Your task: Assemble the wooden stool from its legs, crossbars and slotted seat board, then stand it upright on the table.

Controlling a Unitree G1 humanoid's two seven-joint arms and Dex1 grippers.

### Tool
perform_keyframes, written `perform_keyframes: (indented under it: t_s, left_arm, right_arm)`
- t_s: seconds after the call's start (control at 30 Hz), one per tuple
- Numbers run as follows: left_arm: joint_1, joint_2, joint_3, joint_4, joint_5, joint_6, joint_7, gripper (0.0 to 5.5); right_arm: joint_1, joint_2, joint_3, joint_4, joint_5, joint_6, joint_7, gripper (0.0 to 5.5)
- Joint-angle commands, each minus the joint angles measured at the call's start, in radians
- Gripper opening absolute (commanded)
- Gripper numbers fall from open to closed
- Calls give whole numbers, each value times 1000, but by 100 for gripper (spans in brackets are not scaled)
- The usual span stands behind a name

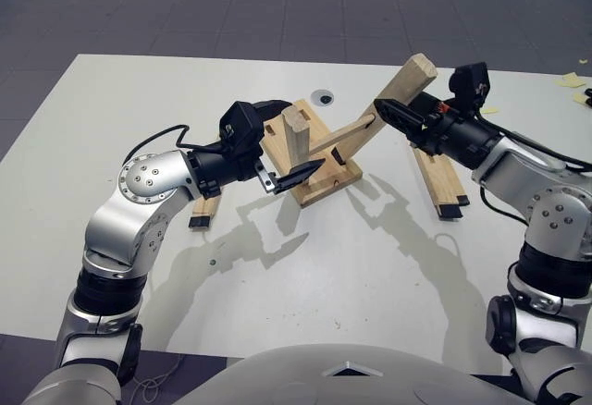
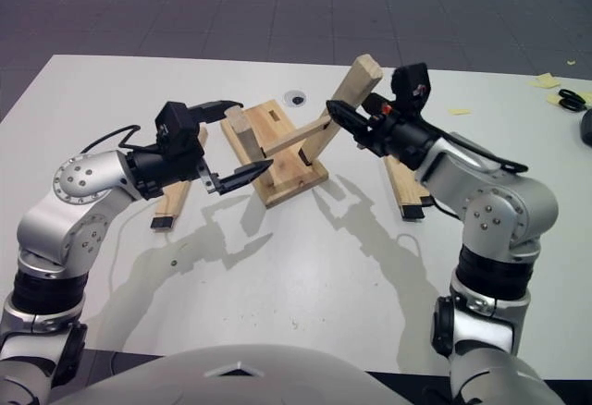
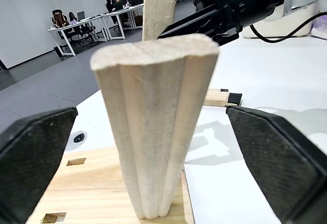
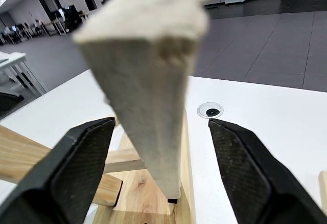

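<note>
The slotted seat board [image 1: 319, 181] lies flat on the white table [image 1: 139, 100]. A short wooden leg [image 1: 296, 133] stands upright in it. My left gripper [image 1: 304, 137] is open, one finger [image 3: 30, 157] on each side of this leg [image 3: 153, 132] with gaps between. A second, longer leg [image 1: 408, 83] leans out of the board, joined to a crossbar [image 1: 350, 133]. My right gripper [image 1: 387, 104] is open around this tilted leg [image 4: 148, 81], its fingers [image 4: 245, 173] clear of the wood.
Loose wooden legs with black feet lie on the table at the right [image 1: 442, 183] and at the left under my forearm [image 1: 205, 209]. A round cable grommet [image 1: 324, 98] sits behind the board. Yellow notes [image 1: 573, 79] lie at the far right edge.
</note>
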Motion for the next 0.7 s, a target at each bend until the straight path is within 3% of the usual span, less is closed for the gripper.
perform_keyframes:
  t_s: [0.03, 0.07, 0.33, 0.5, 0.7]
  left_arm:
    - [22, -26, 16, -32, -17, 25, 38, 540]
    - [26, -35, 19, -40, -22, 32, 49, 540]
    - [51, -73, 8, -76, -33, 59, 97, 540]
    - [53, -83, 11, -82, -32, 61, 105, 540]
    - [65, -89, 5, -81, -21, 56, 114, 540]
  right_arm:
    - [81, 57, -26, -18, -8, -87, -4, 415]
    - [92, 73, -24, -29, -11, -112, -7, 429]
    - [43, 141, -1, 28, -12, -210, -11, 306]
    - [-9, 108, 22, 110, -28, -225, 42, 381]
    - [-47, 63, 6, 165, -10, -201, 87, 279]
